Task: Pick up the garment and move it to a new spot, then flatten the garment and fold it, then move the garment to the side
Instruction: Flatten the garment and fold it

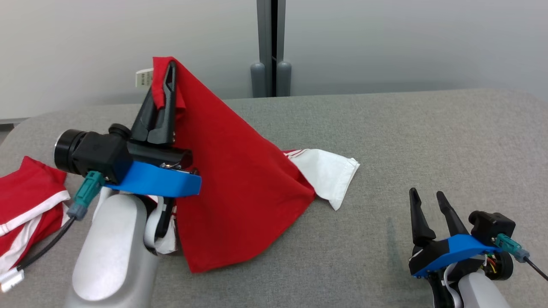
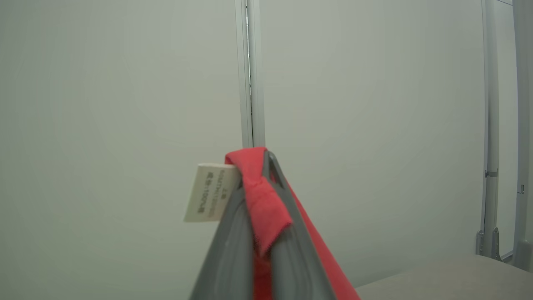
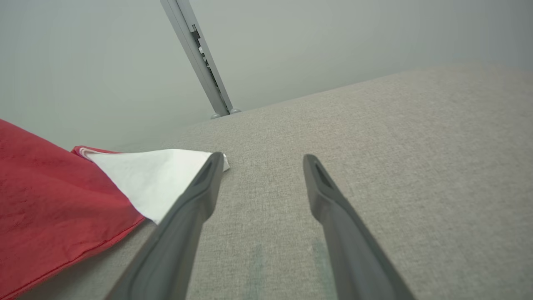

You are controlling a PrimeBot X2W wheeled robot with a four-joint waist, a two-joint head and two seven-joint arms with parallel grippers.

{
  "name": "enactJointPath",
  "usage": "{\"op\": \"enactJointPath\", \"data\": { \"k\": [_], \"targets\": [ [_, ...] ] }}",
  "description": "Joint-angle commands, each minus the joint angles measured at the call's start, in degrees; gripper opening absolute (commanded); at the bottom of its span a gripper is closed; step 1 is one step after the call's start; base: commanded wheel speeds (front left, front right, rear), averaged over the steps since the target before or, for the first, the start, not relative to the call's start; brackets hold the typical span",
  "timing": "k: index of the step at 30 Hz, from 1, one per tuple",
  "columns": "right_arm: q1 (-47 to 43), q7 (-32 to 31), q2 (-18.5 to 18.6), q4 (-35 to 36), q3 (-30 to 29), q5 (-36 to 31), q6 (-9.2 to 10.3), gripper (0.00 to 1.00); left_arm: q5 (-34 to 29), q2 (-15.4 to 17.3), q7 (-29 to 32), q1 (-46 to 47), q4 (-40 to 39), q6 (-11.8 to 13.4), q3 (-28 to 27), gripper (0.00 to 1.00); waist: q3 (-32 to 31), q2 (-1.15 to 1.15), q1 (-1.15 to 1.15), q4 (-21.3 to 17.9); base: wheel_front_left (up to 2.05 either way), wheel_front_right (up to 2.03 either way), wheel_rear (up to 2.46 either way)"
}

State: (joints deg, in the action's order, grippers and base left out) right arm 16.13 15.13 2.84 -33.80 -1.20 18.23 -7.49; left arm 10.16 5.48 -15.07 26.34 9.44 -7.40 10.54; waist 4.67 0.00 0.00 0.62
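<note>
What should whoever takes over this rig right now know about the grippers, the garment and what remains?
Left gripper: shut on the red garment, one corner lifted, the rest draped on the grey table.
Right gripper: open, empty, apart from the garment, to its right.
Done: garment gripped and partly lifted.
To do: move it, flatten, fold, set aside.
Another red-and-white garment lies at far left.

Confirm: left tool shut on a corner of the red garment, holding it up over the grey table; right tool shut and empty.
Not quite: the right tool is open, not shut; the right wrist view shows its fingers apart and empty. The rest stands: left tool shut on a corner of the red garment over the table.
</note>
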Motion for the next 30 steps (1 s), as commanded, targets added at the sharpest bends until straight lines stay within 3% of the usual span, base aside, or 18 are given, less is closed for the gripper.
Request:
{"op": "enactJointPath", "data": {
  "k": [1, 6, 13, 14, 15, 23, 30],
  "targets": [
    [0.4, 0.0, 0.1, 0.1, 0.1, 0.2, 0.0, 1.0, 0.4, 0.6, -0.2, 1.4, 1.4, -0.1, -0.4, 0.0, 0.6, 0.0, 0.0, -0.4, 0.0, 0.0, 0.0],
    [2.3, 0.0, 0.1, 0.4, 1.2, 0.4, 0.0, 1.0, 1.1, 3.5, -0.2, 5.5, 13.4, 0.0, -2.9, 0.0, 3.9, 0.0, 0.0, -2.4, 0.0, 0.0, 0.0],
    [4.1, 0.0, 0.1, 0.7, 2.0, 0.4, 0.0, 1.0, 1.8, 6.5, -0.2, 9.9, 29.9, 2.2, -7.5, 0.0, 7.3, 0.0, 0.0, -4.6, 0.0, 0.0, 0.0],
    [4.2, 0.0, 0.1, 0.8, 2.1, 0.5, 0.0, 1.0, 2.2, 6.6, -0.2, 10.2, 31.5, 2.5, -8.2, 0.31, 7.5, 0.0, 0.0, -4.7, 0.0, 0.0, 0.0],
    [4.3, 0.0, 0.1, 0.8, 2.1, 0.5, 0.0, 1.0, 2.3, 6.6, -0.2, 10.1, 33.0, 2.7, -8.6, 1.0, 7.6, 0.0, 0.0, -4.7, 0.0, 0.0, 0.0],
    [3.6, 0.0, 0.1, 0.4, 1.0, -0.1, 0.0, 1.0, 2.1, 2.8, -0.2, 3.6, 32.3, 3.5, -11.3, 1.0, 6.7, 0.0, 0.0, -2.4, 0.0, 0.0, 0.0],
    [2.8, 0.0, 0.1, 0.0, 1.4, 0.3, 0.0, 1.0, 2.0, -1.6, -0.2, -5.0, 29.6, 1.0, -8.1, 1.0, 4.3, 0.0, 0.0, 0.1, 0.0, 0.0, 0.0]
  ]
}}
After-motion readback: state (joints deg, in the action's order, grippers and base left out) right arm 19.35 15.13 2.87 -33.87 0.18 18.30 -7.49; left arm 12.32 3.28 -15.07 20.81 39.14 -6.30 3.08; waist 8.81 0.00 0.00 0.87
